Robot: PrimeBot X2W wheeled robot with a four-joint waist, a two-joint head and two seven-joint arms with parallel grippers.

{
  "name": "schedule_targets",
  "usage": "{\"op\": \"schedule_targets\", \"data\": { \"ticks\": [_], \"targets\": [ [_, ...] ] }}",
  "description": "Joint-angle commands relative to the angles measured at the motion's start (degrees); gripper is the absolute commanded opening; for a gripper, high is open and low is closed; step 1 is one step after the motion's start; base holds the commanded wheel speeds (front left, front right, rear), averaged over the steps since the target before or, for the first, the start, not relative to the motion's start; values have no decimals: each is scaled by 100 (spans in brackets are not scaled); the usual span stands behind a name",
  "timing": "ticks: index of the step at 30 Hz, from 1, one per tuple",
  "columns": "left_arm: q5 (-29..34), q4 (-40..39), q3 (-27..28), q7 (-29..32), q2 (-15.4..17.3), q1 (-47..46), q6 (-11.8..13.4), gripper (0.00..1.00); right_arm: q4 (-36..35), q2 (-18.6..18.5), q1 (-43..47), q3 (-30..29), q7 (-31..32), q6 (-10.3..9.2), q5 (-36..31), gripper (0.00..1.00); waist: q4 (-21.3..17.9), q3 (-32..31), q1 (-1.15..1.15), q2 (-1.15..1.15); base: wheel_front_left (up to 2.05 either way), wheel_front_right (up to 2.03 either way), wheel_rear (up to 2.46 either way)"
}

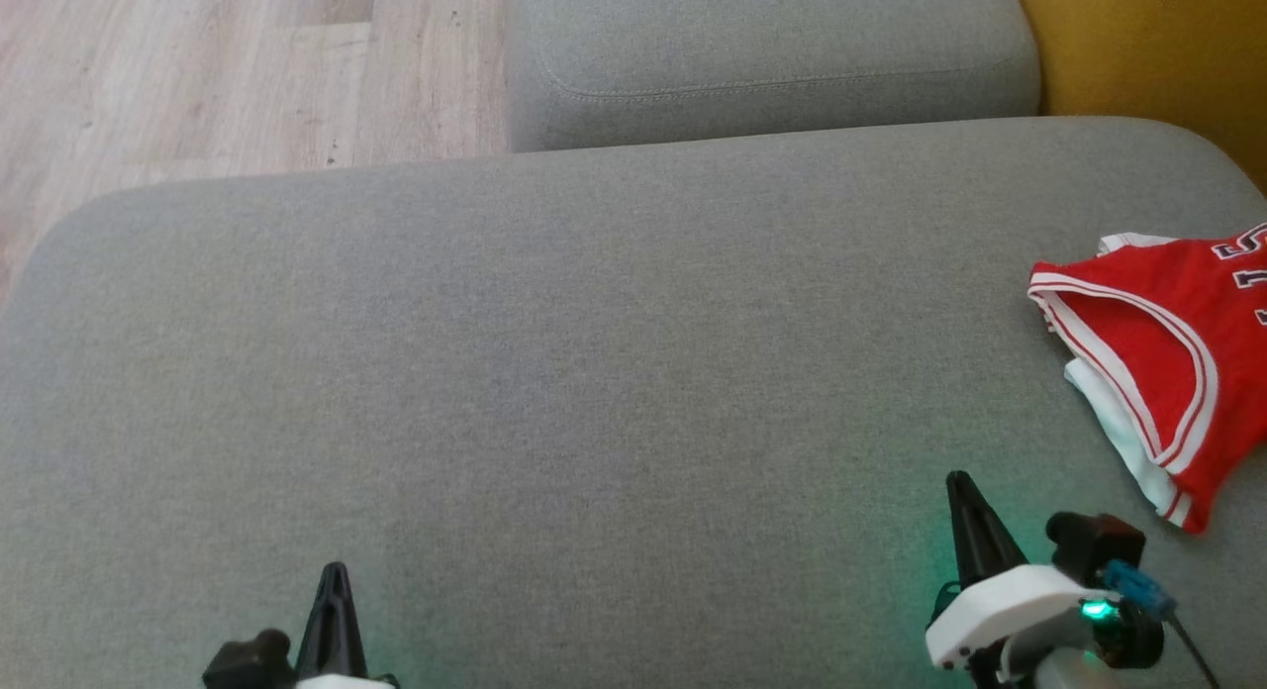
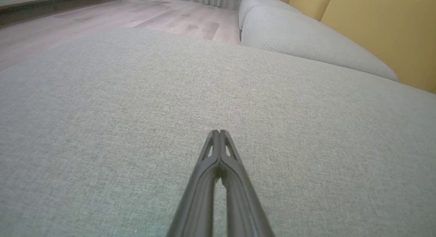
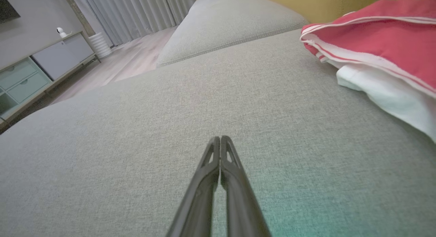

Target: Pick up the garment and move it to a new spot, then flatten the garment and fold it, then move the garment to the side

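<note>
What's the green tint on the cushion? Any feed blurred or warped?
Head view: green glow on the sofa cushion by the right gripper, from its green lamp; fainter by the left gripper. Right wrist view: same cast lower right; red jersey soft at the edge. Left wrist view: even light, cushion edge bowed.

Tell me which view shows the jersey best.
Head view: it looks down on the jersey, showing its outline, white trim and lettering, though the right edge cuts it off. The right wrist view catches a close, low-angle corner, red over white. The left wrist view faces the cushion.
</note>
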Motion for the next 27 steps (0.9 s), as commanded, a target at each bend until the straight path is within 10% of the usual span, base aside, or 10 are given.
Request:
{"op": "schedule_targets", "data": {
  "ticks": [1,27],
  "targets": [
    [-195,-199,84,42,2,-260,-38,0,-233,-13,-301,-49,56,3,211,0,1,3,0,0,0,0,0],
    [-1768,-465,323,441,5,-385,-247,0,-690,-14,-235,-285,466,6,1842,0,12,37,0,0,0,0,0]
  ]
}}
